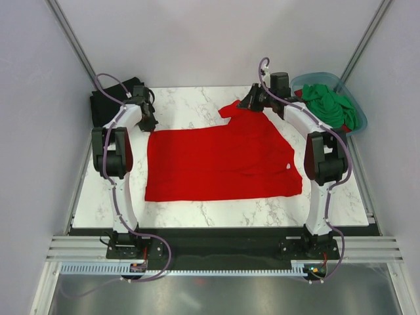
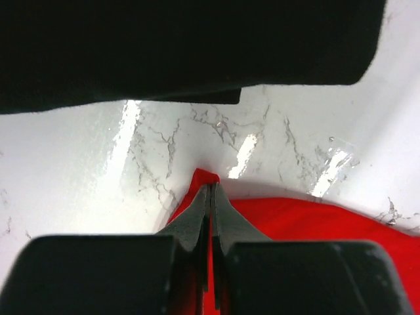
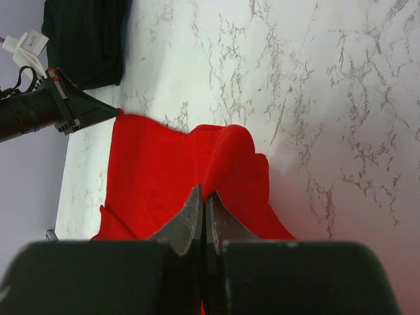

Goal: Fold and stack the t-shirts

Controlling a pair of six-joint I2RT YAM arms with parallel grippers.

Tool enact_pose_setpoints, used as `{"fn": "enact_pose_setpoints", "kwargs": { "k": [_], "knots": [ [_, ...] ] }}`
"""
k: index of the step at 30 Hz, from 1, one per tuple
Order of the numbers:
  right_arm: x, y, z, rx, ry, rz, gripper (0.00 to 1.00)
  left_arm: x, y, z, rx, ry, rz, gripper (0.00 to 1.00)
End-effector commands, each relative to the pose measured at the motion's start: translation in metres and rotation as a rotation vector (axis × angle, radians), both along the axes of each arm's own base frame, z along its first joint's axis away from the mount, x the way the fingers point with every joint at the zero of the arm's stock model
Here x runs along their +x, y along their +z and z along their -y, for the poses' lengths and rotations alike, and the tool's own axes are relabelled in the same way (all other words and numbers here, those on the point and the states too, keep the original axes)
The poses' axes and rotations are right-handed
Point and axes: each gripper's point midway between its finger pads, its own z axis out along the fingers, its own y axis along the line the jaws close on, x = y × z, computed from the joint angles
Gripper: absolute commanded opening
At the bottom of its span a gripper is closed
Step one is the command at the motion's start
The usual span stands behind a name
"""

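A bright red t-shirt (image 1: 220,157) lies spread on the marble table. My left gripper (image 1: 149,123) is shut on the red shirt's far left corner (image 2: 205,177). My right gripper (image 1: 251,102) is shut on the shirt's far right part, by the sleeve (image 3: 226,161), which is bunched up. A folded black t-shirt (image 1: 108,98) lies at the far left; it fills the top of the left wrist view (image 2: 184,46) and shows in the right wrist view (image 3: 85,39). A green t-shirt (image 1: 330,105) lies crumpled in the tub, with a bit of red cloth under it.
The blue-grey plastic tub (image 1: 357,105) stands at the far right corner. White walls enclose the table (image 1: 216,213) on three sides. The left arm (image 3: 39,108) shows at the left of the right wrist view.
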Motion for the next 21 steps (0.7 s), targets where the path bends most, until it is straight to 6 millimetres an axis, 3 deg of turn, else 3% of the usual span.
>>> {"fn": "enact_pose_setpoints", "kwargs": {
  "k": [1,3,7,8,9,10,11,13,14,15,19,20,21],
  "knots": [
    [-0.008,0.057,0.004,0.017,0.008,0.109,0.0,0.003,0.027,0.002,0.006,-0.02,0.021,0.02],
    [-0.013,0.062,0.01,-0.006,0.001,0.126,0.0,0.002,0.043,0.004,-0.01,-0.02,0.042,0.02],
    [-0.034,0.054,0.026,-0.022,-0.012,0.103,0.0,-0.009,0.066,0.006,-0.021,-0.016,0.067,0.02],
    [-0.042,0.064,0.029,-0.024,-0.015,0.133,0.0,-0.017,0.064,0.005,-0.021,-0.014,0.057,0.02],
    [-0.051,0.045,0.036,-0.044,-0.025,0.098,0.0,-0.02,0.076,0.005,-0.02,-0.012,0.078,0.02],
    [-0.057,0.043,0.039,-0.049,-0.029,0.098,0.0,-0.024,0.078,0.005,-0.019,-0.012,0.08,0.02],
    [-0.063,0.039,0.041,-0.055,-0.031,0.095,0.0,-0.031,0.074,0.005,-0.02,-0.01,0.063,0.02],
    [-0.078,0.03,0.045,-0.064,-0.034,0.085,0.0,-0.039,0.084,0.004,-0.019,-0.003,0.079,0.02],
    [-0.083,0.034,0.046,-0.063,-0.036,0.095,0.0,-0.047,0.077,0.004,-0.019,0.001,0.062,0.02],
    [-0.092,0.022,0.048,-0.072,-0.036,0.071,0.0,-0.051,0.078,0.003,-0.019,0.006,0.06,0.02],
    [-0.11,0.018,0.051,-0.06,-0.044,0.064,0.0,-0.07,0.083,0.004,-0.031,0.017,0.073,0.02],
    [-0.114,0.024,0.051,-0.054,-0.043,0.078,0.0,-0.077,0.076,0.004,-0.032,0.018,0.053,0.02],
    [-0.12,0.017,0.052,-0.057,-0.044,0.063,0.0,-0.08,0.074,0.005,-0.037,0.02,0.052,0.02]
  ]
}}
